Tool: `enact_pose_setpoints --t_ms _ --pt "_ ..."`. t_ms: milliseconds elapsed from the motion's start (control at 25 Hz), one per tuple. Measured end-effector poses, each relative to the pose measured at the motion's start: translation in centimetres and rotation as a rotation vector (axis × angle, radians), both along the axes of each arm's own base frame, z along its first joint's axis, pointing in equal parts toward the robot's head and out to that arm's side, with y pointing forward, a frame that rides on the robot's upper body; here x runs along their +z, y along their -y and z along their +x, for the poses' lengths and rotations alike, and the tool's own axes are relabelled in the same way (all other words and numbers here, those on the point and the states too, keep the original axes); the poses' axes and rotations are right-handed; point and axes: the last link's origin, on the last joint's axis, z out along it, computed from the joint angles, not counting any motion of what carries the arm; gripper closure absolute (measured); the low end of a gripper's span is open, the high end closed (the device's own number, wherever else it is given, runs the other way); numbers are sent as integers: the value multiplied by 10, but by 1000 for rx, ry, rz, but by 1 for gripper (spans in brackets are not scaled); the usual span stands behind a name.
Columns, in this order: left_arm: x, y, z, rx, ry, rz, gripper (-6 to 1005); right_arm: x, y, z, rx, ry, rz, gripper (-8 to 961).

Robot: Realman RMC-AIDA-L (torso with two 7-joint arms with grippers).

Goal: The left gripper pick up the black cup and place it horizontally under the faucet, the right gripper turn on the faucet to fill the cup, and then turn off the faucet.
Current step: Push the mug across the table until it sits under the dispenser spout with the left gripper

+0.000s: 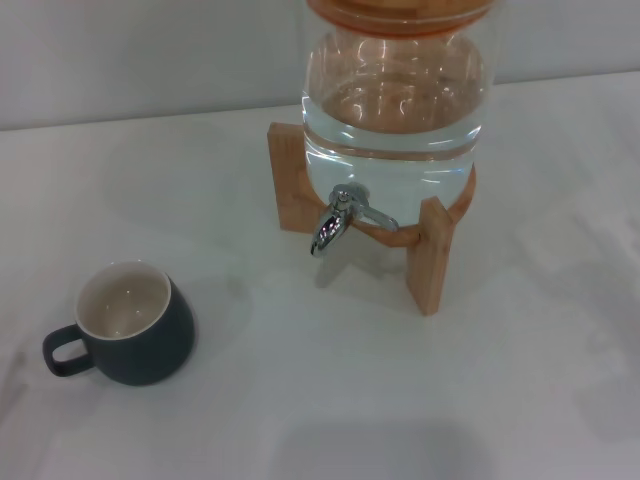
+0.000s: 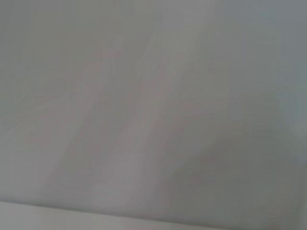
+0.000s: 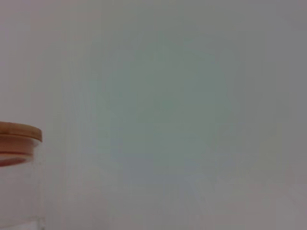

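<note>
A black cup (image 1: 127, 325) stands upright on the counter (image 1: 320, 400), well left of the faucet (image 1: 340, 218); neither hand shows, both grippers are open and empty.

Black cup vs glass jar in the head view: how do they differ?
The black cup is dark, opaque and looks empty; the glass jar is clear and holds water. The cup is smaller and sits directly on the table; the jar rests on a wooden stand with a faucet. Both stand upright.
</note>
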Motion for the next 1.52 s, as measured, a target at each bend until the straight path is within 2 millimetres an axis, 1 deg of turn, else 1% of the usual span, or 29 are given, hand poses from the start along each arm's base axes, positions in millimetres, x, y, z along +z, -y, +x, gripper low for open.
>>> enact_pose_setpoints --t_ms 200,480,720,960,1520 --pt "-16 4 8 -53 -44 -25 111 1 -3 0 0 2 -1 85" --pt "-30 6 13 -77 -66 -71 111 0 -4 -1 2 2 0 85" --pt "-33 9 7 -39 -75 -83 112 -2 -3 -2 3 0 2 85" --pt "-41 2 6 -17 -84 -119 112 -3 -3 -3 5 -3 2 85" --pt "-47 -10 5 -3 -116 -160 112 -4 -4 -4 8 -4 2 84"
